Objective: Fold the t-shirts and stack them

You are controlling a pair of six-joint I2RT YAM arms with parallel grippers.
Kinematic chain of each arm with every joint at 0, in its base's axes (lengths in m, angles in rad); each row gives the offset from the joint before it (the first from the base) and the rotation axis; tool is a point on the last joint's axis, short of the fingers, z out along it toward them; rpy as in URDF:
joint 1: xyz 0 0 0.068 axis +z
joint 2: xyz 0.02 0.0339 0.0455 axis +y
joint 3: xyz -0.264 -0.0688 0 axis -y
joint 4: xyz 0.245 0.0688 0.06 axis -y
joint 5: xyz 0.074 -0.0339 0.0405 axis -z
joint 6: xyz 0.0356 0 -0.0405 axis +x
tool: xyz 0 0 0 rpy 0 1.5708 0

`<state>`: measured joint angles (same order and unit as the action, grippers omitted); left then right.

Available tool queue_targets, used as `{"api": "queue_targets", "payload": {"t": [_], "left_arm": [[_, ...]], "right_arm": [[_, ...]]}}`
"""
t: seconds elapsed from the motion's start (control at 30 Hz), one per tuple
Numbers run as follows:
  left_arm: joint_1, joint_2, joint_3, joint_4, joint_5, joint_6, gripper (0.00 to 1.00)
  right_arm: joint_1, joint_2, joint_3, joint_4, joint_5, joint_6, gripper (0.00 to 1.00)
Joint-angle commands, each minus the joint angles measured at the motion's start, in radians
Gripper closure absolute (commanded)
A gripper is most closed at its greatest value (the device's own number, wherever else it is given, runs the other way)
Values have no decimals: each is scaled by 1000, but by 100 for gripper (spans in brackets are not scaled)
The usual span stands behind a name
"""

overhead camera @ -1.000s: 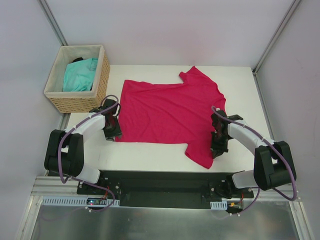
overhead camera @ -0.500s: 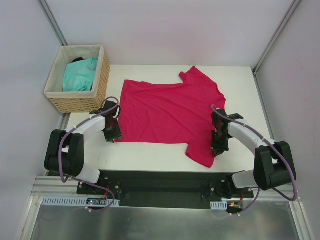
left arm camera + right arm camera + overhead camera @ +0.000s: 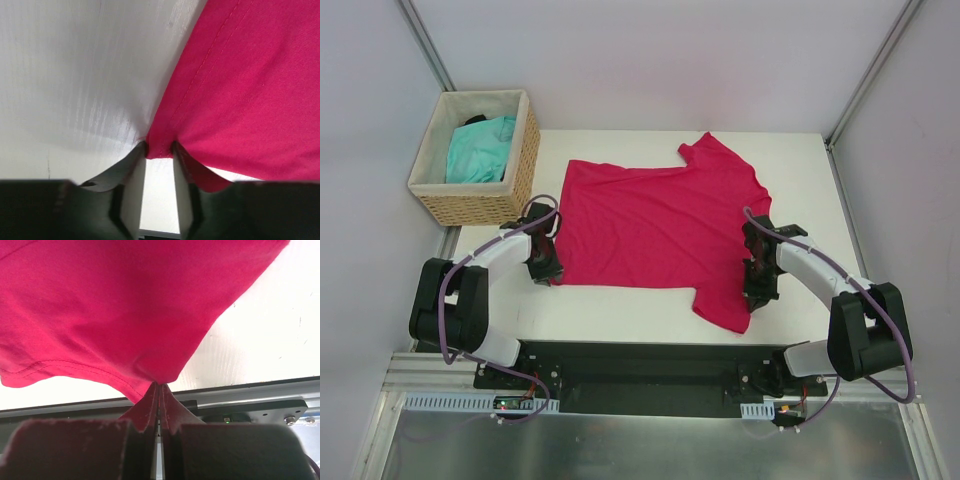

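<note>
The crimson-pink t-shirt (image 3: pixel 655 225) lies spread flat on the white table. My left gripper (image 3: pixel 548 268) sits at its near-left hem corner. In the left wrist view that corner (image 3: pixel 159 149) lies between the fingertips, which stand a little apart, so my left gripper (image 3: pixel 159 152) is open. My right gripper (image 3: pixel 757 285) is at the shirt's right side and is shut on a pinch of the crimson fabric (image 3: pixel 160 377), which rises off the table into the closed jaws. The turquoise t-shirt (image 3: pixel 480 148) lies crumpled in the basket.
The woven wicker basket (image 3: pixel 520 160) stands at the table's far left, just beyond my left arm. Bare table (image 3: pixel 800 170) runs to the right of the shirt. The table's near edge and a black rail (image 3: pixel 260 405) lie just behind my right gripper.
My left gripper has crept slightly toward the shirt's near-left corner. My right gripper has shifted a little, drawing the near sleeve edge with it. The shirt otherwise lies as before.
</note>
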<state>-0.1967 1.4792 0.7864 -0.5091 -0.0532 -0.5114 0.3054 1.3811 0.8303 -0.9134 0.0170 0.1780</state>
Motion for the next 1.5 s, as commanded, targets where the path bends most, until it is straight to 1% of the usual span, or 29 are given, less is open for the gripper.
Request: {"api": "queue_targets", "payload": {"t": [0.0, 0.13, 0.4, 0.63, 0.97, 1.1, 1.23, 1.47], "left_arm": [[-3, 26, 11, 23, 21, 11, 84], [-4, 36, 34, 21, 19, 25, 100], [-3, 39, 108, 4, 30, 51, 100], [-3, 38, 160, -31, 26, 66, 100], [3, 35, 224, -72, 18, 73, 100], [13, 32, 240, -86, 19, 76, 100], [22, 26, 269, -92, 19, 85, 100], [33, 44, 329, -100, 19, 97, 100]], "right_arm": [[6, -25, 33, -45, 23, -6, 99], [6, -25, 36, -44, 21, -3, 99], [6, -17, 70, -61, 31, 14, 99], [3, 32, 190, -68, 37, 3, 99], [-6, 107, 276, -88, 64, -32, 99], [-26, 119, 364, -117, 67, -48, 99], [-52, 118, 421, -108, 67, -74, 99], [-75, 131, 429, -96, 47, -101, 99]]}}
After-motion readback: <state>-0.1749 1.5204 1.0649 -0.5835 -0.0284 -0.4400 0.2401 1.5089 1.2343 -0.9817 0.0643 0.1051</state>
